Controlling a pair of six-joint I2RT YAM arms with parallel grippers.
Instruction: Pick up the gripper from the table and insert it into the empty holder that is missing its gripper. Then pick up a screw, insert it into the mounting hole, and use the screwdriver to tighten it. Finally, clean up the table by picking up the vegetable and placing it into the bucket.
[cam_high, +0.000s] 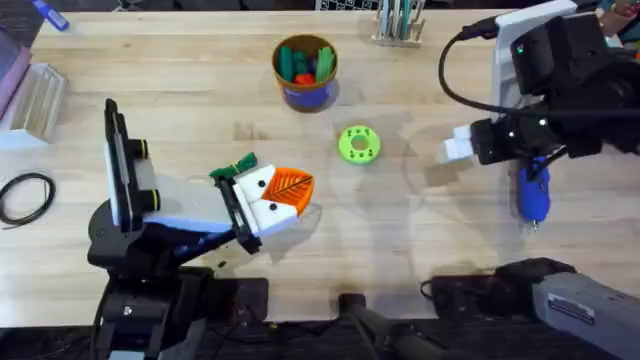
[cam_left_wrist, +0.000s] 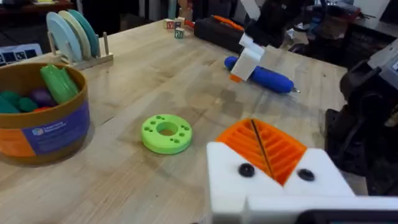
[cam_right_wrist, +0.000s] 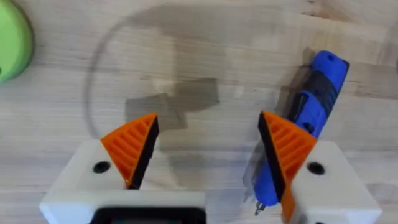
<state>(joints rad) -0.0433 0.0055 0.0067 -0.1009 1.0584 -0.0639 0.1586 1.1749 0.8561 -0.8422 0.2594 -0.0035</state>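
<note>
- Judging from how things lie, we are at the screwdriver stage: no loose orange wedge lies on the table, so the insert step looks done, though we cannot make out a screw or its hole.
- Our left gripper (cam_high: 285, 195) rests low at the near side, its orange pads pressed together with nothing between them.
- Just behind it lies the dark green vegetable (cam_high: 236, 166), still to be cleared away.
- Our right gripper (cam_right_wrist: 208, 149) hangs wide apart over the tabletop (cam_high: 420, 240), holding nothing; the blue screwdriver (cam_right_wrist: 305, 121) lies flat on the table below, not yet clamped.
- Farther off sits the green disc (cam_left_wrist: 166, 132).
- Farthest stands the bucket (cam_high: 305, 70), waiting for the vegetable.
</note>
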